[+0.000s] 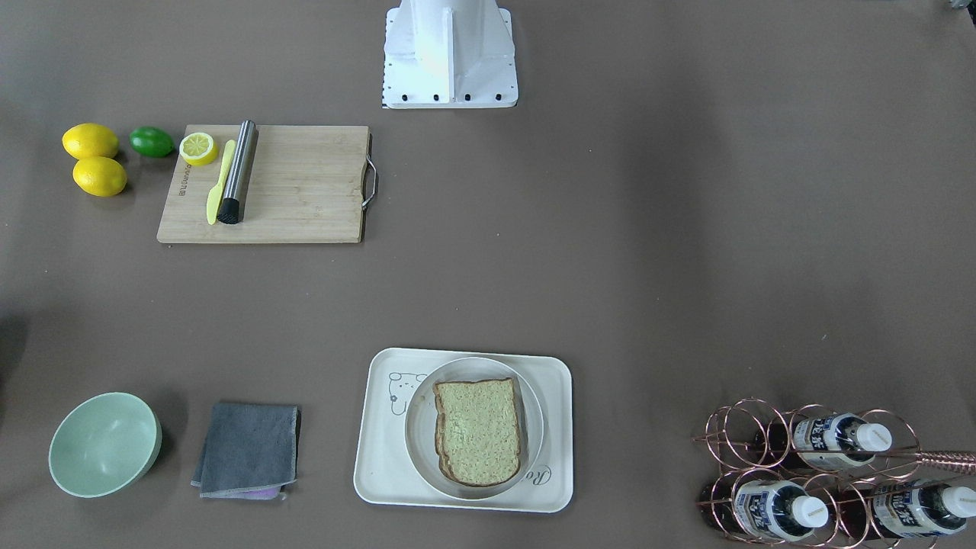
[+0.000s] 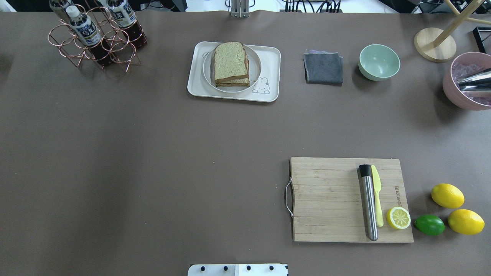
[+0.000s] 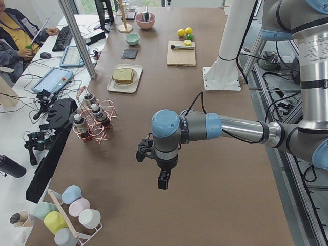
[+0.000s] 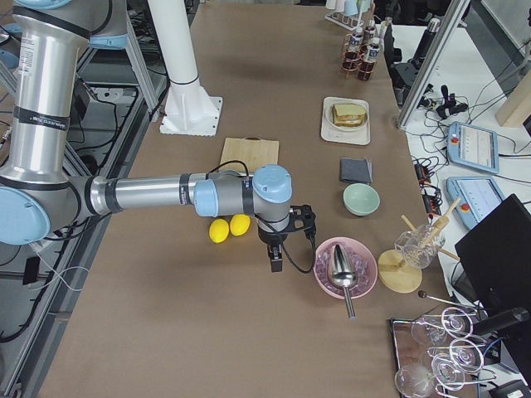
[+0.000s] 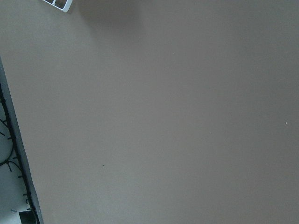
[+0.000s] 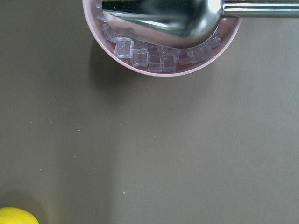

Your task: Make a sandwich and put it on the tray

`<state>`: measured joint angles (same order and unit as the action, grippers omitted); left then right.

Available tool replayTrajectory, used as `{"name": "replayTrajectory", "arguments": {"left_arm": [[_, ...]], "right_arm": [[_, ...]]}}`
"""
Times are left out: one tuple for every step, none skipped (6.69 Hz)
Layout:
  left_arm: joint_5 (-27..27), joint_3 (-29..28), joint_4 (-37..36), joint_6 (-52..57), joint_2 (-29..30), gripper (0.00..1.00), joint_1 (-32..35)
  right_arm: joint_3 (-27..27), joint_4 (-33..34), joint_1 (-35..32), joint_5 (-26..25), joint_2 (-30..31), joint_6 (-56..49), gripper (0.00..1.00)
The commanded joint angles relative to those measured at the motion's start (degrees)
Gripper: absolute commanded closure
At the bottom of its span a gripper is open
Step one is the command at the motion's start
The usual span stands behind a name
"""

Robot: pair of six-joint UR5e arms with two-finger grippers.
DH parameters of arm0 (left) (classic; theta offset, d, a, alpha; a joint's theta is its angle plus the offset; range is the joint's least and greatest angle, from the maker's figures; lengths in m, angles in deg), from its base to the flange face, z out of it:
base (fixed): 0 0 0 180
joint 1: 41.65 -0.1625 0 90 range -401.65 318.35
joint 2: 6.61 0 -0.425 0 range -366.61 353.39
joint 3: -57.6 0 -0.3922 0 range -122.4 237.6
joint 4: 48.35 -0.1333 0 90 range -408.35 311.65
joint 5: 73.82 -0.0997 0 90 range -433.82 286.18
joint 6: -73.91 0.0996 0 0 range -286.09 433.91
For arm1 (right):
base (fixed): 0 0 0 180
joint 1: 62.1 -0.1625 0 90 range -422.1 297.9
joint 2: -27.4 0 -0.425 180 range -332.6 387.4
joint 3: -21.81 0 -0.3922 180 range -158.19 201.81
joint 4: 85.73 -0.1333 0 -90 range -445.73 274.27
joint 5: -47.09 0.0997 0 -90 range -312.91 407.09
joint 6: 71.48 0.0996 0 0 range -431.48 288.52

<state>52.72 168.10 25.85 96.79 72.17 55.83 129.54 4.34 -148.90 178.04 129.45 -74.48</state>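
The sandwich (image 1: pixel 478 431), tan bread slices stacked, lies on a round white plate (image 1: pixel 415 427) that sits on the cream tray (image 1: pixel 381 465) with the bear drawing. It also shows in the overhead view (image 2: pixel 230 63), with the tray (image 2: pixel 270 61) at the table's far middle. No egg shows between the slices. My left gripper (image 3: pixel 163 182) hangs above bare table, far from the tray; I cannot tell if it is open. My right gripper (image 4: pixel 275 264) hangs near a pink bowl (image 4: pixel 344 267); I cannot tell its state either. Neither wrist view shows fingers.
A bamboo cutting board (image 2: pixel 330 199) carries a steel muddler (image 2: pixel 368 203), a yellow knife (image 2: pixel 378 195) and a half lemon (image 2: pixel 398 217). Two lemons (image 2: pixel 447 195) and a lime (image 2: pixel 429 224) lie beside it. A grey cloth (image 2: pixel 323 68), green bowl (image 2: pixel 379 62) and bottle rack (image 2: pixel 96 38) stand at the far side.
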Motion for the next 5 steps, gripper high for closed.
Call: {"name": "replayTrajectory", "arguments": {"left_arm": [[0.0, 0.5, 0.3, -1.9, 0.3, 0.03, 0.3], [0.0, 0.5, 1.2, -7.4, 1.0, 0.03, 0.2], [0.0, -0.6, 2.2, -8.4, 0.8, 0.03, 0.3], [0.0, -3.0, 2.2, -8.1, 0.7, 0.03, 0.3], [0.1, -3.3, 2.3, -8.5, 0.2, 0.03, 0.3]], "right_arm": [[-0.1, 2.0, -0.5, -0.3, 0.5, -0.2, 0.0], [0.0, 2.7, -0.5, -0.6, 0.5, -0.2, 0.0], [-0.1, 3.0, -0.5, -0.7, 0.5, -0.2, 0.0], [-0.1, 3.0, -0.6, -0.9, 0.4, -0.2, 0.0], [-0.8, 3.0, 0.3, -1.7, 0.1, -0.2, 0.0]]}}
